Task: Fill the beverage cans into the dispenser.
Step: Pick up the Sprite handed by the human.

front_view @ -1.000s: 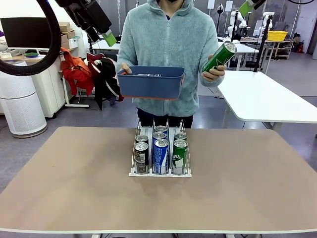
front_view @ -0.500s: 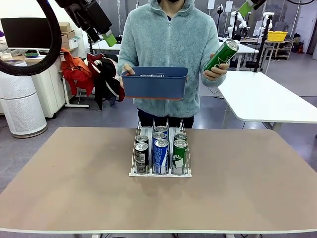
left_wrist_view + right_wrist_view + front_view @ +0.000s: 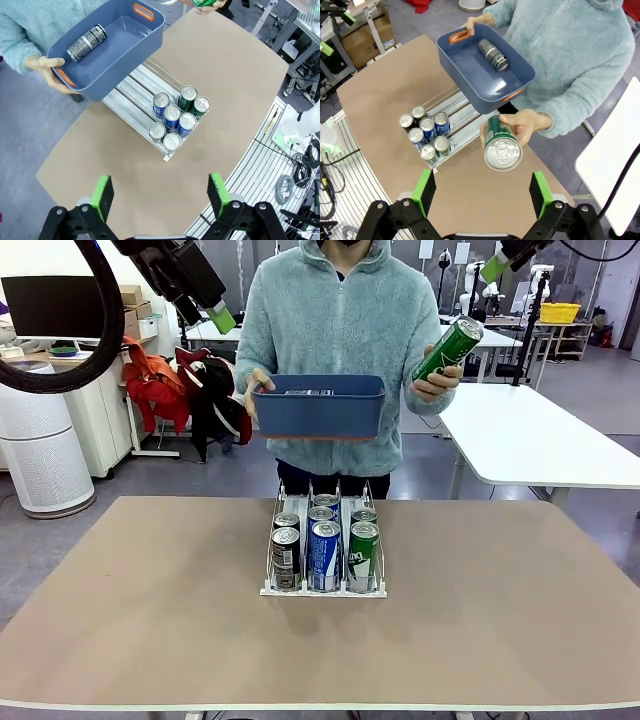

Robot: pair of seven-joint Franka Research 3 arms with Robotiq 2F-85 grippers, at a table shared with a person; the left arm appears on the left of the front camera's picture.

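Here, left pincer (image 3: 160, 192) & right pincer (image 3: 482, 191) hang wide open, empty, above the table (image 3: 150, 620); seven cans (image 3: 326, 550) fill the dispenser (image 3: 142, 85) front. A person's hand (image 3: 435, 388) offers a green can (image 3: 502, 145). Right pincer should prob. grip it mid-body, square-on.

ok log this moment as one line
left gripper: open, raised | right gripper: open, raised | person's hand: green can | blue tub: dark can | dispenser: seven cans

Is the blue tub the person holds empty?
Not empty: one black can lies on its side on the floor of the tub, as both wrist views show.
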